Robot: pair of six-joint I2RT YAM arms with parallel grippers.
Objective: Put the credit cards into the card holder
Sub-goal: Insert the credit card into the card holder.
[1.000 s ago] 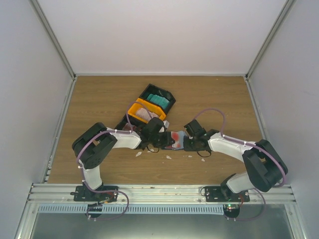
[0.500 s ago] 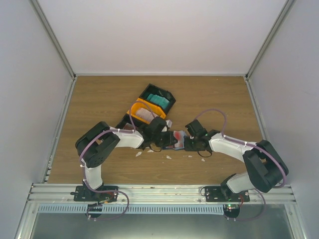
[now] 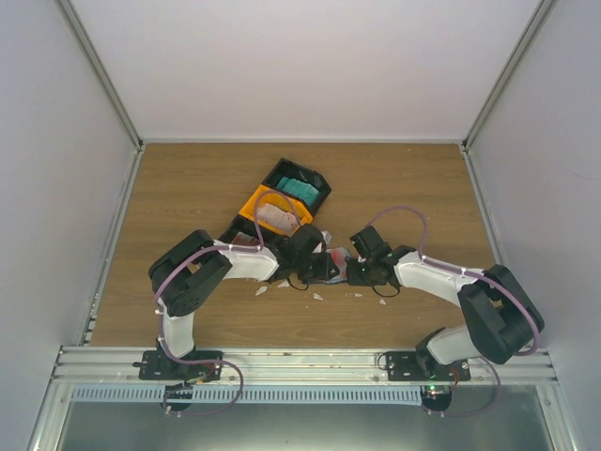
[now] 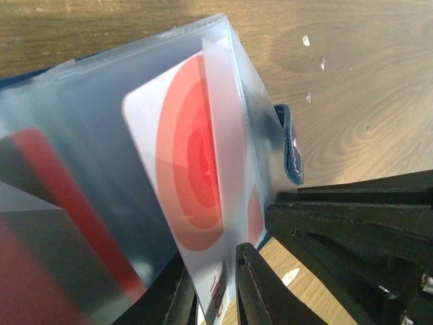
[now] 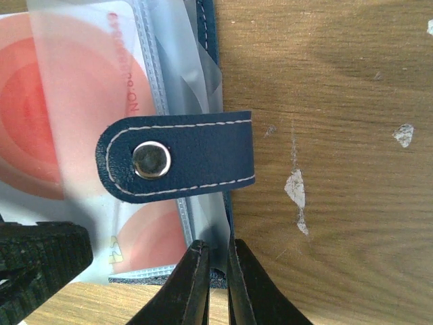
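The card holder (image 3: 331, 267) lies open on the wood between both arms; its navy snap tab (image 5: 183, 162) crosses the clear sleeves. My right gripper (image 5: 216, 245) is shut on the holder's near edge, pinching navy cover and clear plastic. A white credit card (image 4: 183, 176) with a red blotch stands partly inside a clear sleeve (image 4: 88, 135). Its lower end sits between the fingers of my left gripper (image 4: 212, 249), whose jaws are parted a little around it. Another red-blotched card (image 5: 40, 101) shows inside a sleeve. From above, the two grippers cover most of the holder.
Behind the left arm stand an orange bin (image 3: 252, 205) holding pale cards and a black bin (image 3: 280, 173) holding teal cards. Small white scraps (image 3: 262, 290) lie on the wood near the holder, with more (image 5: 295, 186) beside the right fingers. The right gripper's black body (image 4: 352, 223) is close alongside the left fingers.
The left arm has moved right, onto the holder, carrying the red-blotched card into the sleeve. Its jaws have parted slightly. The right gripper has kept its place on the holder.
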